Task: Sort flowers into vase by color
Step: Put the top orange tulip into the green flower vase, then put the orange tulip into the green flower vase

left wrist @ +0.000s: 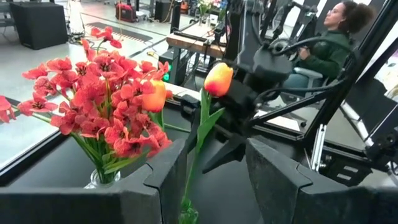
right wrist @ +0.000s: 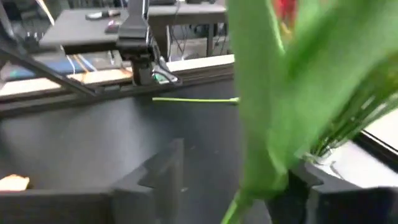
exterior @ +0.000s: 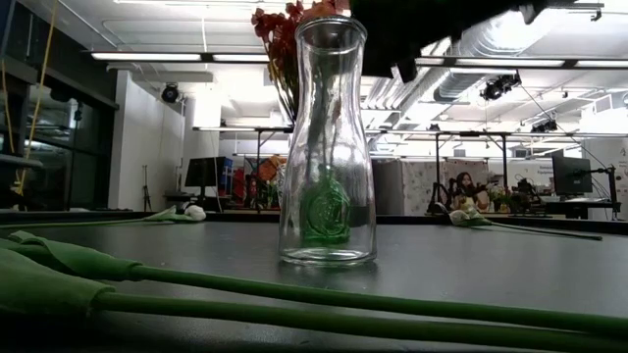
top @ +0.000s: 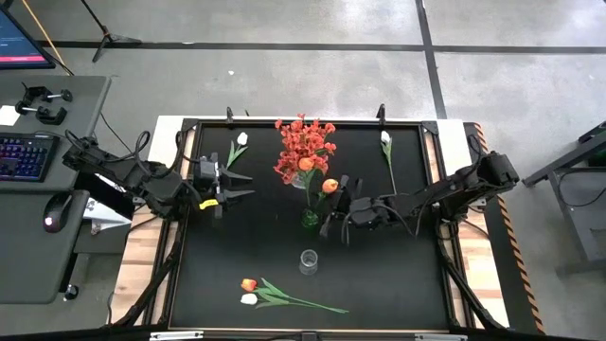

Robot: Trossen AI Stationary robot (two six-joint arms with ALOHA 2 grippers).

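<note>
A green glass vase (top: 310,219) near the table's middle holds an orange tulip (top: 329,186), upright (left wrist: 218,78). Just behind it, a clear vase holds the red blossom sprays (top: 303,150), with another orange tulip (left wrist: 155,95) beside them. My right gripper (top: 333,204) is open around the tulip's green stalk (right wrist: 261,124), which stands close to one finger (right wrist: 311,180). My left gripper (top: 232,186) is open and waits at the table's left, pointing at the vases (left wrist: 211,180). An empty clear vase (top: 309,260) stands nearer (exterior: 327,147). My right gripper comes level from the table's right, with its fingers on either side of the upright stalk (right wrist: 258,168). The stalk stands right beside one finger; I cannot tell whether it touches it. The stalk's foot is in the green vase.
White tulips lie near the far edge, one left (top: 241,139) and one right (top: 385,138). An orange tulip (top: 248,284) and a white tulip (top: 248,299) lie near the near edge, their stalks (exterior: 294,294) across the low view. A person (left wrist: 329,37) sits beyond the table.
</note>
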